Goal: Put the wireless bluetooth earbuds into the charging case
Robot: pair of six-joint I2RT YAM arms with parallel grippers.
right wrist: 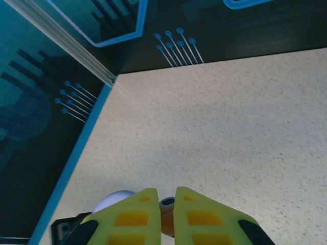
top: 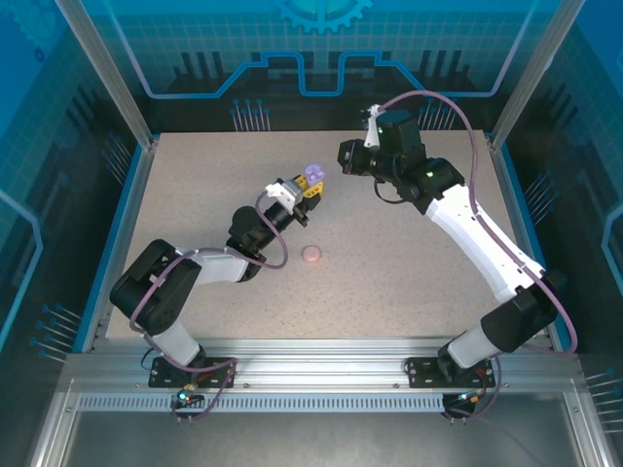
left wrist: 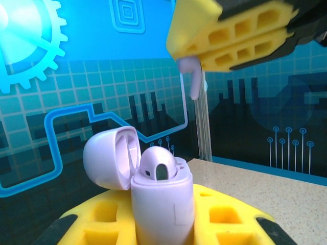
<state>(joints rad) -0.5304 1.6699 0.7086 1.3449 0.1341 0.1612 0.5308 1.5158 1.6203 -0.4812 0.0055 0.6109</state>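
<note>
the right gripper (left wrist: pixel 190 50) is pinched almost shut on a purple earbud (left wrist: pixel 194 80), its head caught between the yellow pads and its stem hanging clear below them, long axis close to vertical. in its own wrist view the same gripper (right wrist: pixel 166 205) has its yellow fingers nearly together with a small rounded piece between them. just below the hanging stem and a little to its left stands the purple charging case (left wrist: pixel 162 204), held upright by the left gripper (left wrist: pixel 163 227), which is closed tight on its body. the case's lid (left wrist: pixel 110 158) is flipped open to the left. a seated earbud (left wrist: pixel 156 167) already fills the left of the mouth, so the free socket appears to be on the right, the side nearer the stem. the coming move turns on that offset. the stem points down at the case but is apart from it, above and slightly right, so the right arm needs to descend a touch leftward with the stem kept upright. seen from above, a pink round case (top: pixel 311 255) lies alone on the table (top: pixel 419 282), nearer the arm bases.
</note>
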